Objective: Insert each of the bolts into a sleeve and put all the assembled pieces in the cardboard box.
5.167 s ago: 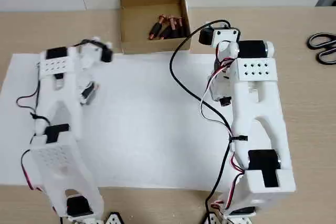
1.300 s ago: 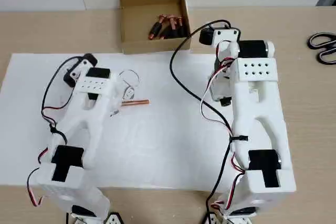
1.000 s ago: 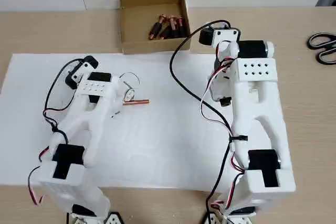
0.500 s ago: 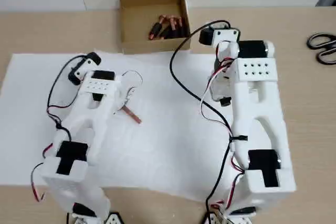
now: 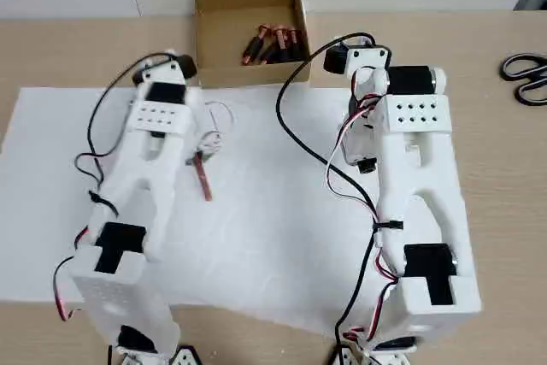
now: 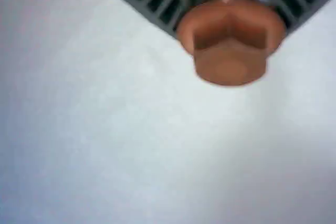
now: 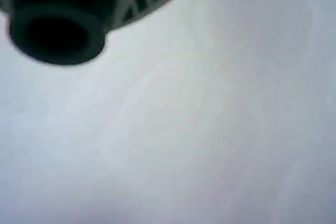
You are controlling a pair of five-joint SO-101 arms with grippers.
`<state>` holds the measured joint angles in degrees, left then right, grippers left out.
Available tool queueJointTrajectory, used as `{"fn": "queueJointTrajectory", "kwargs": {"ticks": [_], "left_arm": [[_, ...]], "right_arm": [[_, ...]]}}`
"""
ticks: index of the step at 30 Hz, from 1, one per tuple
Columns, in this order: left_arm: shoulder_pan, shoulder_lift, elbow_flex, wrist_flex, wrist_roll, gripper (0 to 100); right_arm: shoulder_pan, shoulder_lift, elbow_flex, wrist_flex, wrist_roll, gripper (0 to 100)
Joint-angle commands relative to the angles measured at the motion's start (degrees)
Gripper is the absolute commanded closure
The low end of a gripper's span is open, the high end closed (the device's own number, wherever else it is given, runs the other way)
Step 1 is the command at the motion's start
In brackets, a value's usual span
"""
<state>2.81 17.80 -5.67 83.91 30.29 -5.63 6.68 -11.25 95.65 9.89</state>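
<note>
My left gripper [image 5: 204, 153] is shut on a copper bolt [image 5: 203, 179], which points toward the near edge above the white paper [image 5: 256, 237]. In the left wrist view the bolt's hex head [image 6: 229, 45] juts out from between the grey ribbed fingers [image 6: 152, 1]. My right gripper [image 5: 360, 153] hangs over the paper's far right part, shut on a black sleeve [image 7: 55, 34] whose hollow end faces the camera. The cardboard box [image 5: 222, 16] stands at the far edge of the paper, with several assembled pieces [image 5: 273, 44] lying in its right half.
Black-handled scissors [image 5: 525, 76] lie on the wooden table at the far right. A black cable [image 5: 295, 130] loops from the right arm over the paper between the two arms. The paper's middle lies bare between the arms.
The left arm has swung toward the box with the bolt. The bolt turned from lying crosswise to pointing at the near edge. The paper shifted slightly. The right arm has stayed still.
</note>
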Motion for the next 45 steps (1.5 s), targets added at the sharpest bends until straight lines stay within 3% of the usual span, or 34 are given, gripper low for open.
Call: {"fn": "queueJointTrajectory", "kwargs": {"ticks": [1,6,10,20,26,31,40,45], "left_arm": [[-1.8,-0.7,-7.7,5.7,-7.3,100],[-1.6,-0.7,-19.6,16.4,-12.7,100],[-1.9,-1.8,-23.9,16.6,-13.2,100],[1.7,-25.8,-20.0,16.5,-13.3,100],[6.2,-39.3,-14.8,16.1,-13.1,100],[7.6,-45.9,-7.0,9.5,-13.0,100],[12.0,-49.9,10.7,-9.8,-5.7,100],[15.3,-50.2,15.3,-17.8,-5.7,100]], "right_arm": [[-1.0,-3.6,-0.5,0.0,0.6,99.5],[-6.0,-6.8,-2.9,0.3,0.7,99.5],[-9.8,-16.2,-4.3,0.2,0.7,99.5],[-12.8,-46.4,1.1,0.0,0.7,99.5],[-12.9,-61.4,11.9,-0.4,0.2,99.5],[-13.0,-72.4,28.7,-10.2,-3.1,99.3],[-13.1,-91.2,66.5,-40.3,-7.6,99.5],[-16.9,-95.0,77.9,-44.3,-14.2,99.5]]}}
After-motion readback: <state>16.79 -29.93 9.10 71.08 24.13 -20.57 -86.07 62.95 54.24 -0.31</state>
